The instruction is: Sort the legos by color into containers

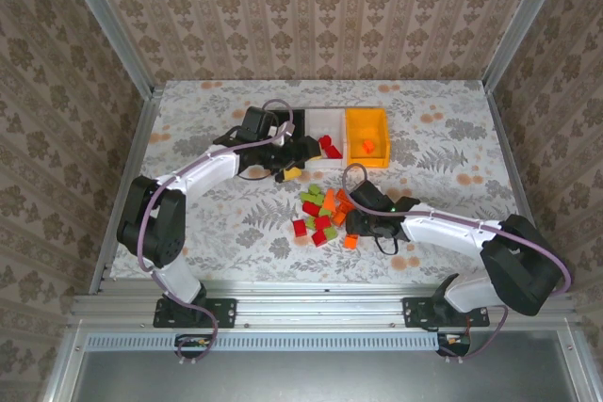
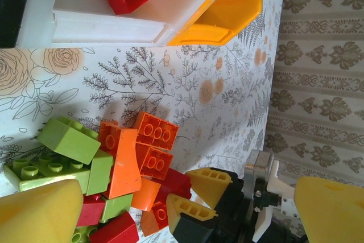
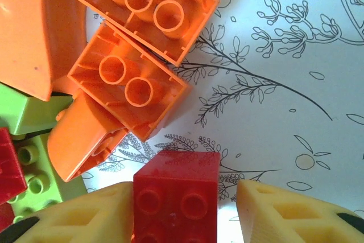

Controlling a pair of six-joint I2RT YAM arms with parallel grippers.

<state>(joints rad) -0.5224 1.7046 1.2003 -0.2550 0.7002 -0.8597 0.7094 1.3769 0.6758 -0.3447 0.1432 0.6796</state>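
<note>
Barely begun: on the flowered bench (image 1: 207, 223), the sorting has hardly dented the job. Of the three bins in a row at the far side, the white bin (image 1: 325, 121) holds two red bricks (image 1: 330, 149) and the orange-yellow bin (image 1: 352, 138) one orange brick (image 1: 367, 146). The black bin (image 2: 10, 9) lies largely under the left arm, so its contents are impossible to tell.

By far the greater part of the legos, reds, oranges and yellow-greens jumbled together, lies in a loose heap (image 1: 323, 214) at mid-bench, apart from the bins.

The left pincer (image 1: 290, 165) hangs with its jaws wide apart and empty, just on the heap's side of the black and white bins. The right pincer (image 1: 353, 226) is down at the heap's near edge, its yellow pads (image 3: 79, 220) set on either side of another red brick (image 3: 176, 192). One pad touches it and a sliver of bench shows at the other, so the brick is not yet clamped.

Once lifted, it would belong, by the look of things, with its fellows in the white bin. Well over a dozen pieces would then be left to sort.
</note>
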